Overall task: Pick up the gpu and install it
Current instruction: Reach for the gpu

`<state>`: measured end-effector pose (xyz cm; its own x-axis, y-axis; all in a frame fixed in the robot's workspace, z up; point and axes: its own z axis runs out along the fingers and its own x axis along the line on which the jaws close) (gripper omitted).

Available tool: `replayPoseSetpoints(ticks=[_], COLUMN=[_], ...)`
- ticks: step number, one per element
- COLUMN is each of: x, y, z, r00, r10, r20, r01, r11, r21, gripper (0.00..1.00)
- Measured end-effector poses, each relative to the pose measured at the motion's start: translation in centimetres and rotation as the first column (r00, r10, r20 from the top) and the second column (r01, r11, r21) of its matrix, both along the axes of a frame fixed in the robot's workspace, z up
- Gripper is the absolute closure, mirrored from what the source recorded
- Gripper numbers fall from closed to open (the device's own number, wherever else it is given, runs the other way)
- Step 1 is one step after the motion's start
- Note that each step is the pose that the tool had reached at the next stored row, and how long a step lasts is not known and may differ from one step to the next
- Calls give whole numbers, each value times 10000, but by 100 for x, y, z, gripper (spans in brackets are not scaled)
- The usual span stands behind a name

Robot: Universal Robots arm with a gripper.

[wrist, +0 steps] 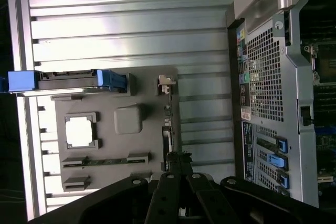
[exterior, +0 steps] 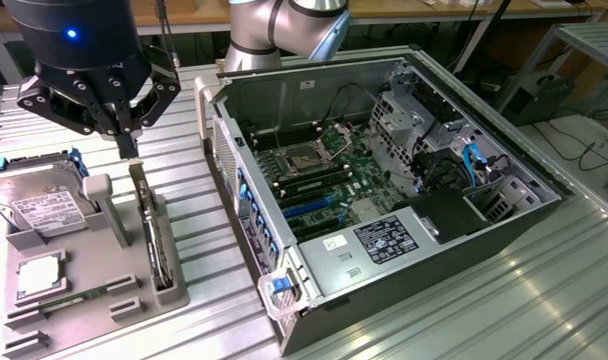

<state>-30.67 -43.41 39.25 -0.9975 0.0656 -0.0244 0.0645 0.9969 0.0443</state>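
The gpu stands on edge in a slot of the grey holder tray, its silver bracket end pointing up and back. From the wrist it appears edge-on as a thin strip, the gpu. My gripper hangs high over the card with its fingers pressed together and shut. The tips sit well clear of the bracket. In the wrist view the gripper reaches toward the card's near end.
An open computer case lies to the exterior view's right, its motherboard exposed. The holder also carries a hard drive, a CPU and a RAM stick. Everything rests on a ribbed metal table.
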Motion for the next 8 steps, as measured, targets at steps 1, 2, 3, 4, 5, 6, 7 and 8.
replayPoseSetpoints(ticks=[1, 2, 3, 4, 5, 6, 7, 8], x=[-15, -30, -46, -59, -76, -90, -105, -116], y=[-5, -11, -17, -22, -28, -34, -41, -45], z=[0, 0, 0, -1, 0, 0, 0, -1], r00=[10000, 10000, 10000, 10000, 10000, 10000, 10000, 10000], r10=[0, 0, 0, 0, 0, 0, 0, 0], r20=[0, 0, 0, 1, 0, 0, -1, 0], r01=[0, 0, 0, 0, 0, 0, 0, 0], r11=[10000, 10000, 10000, 10000, 10000, 10000, 10000, 10000], r21=[0, 0, 0, 1, 0, 0, -1, 0], gripper=[89, 89, 89, 89, 89, 89, 89, 89])
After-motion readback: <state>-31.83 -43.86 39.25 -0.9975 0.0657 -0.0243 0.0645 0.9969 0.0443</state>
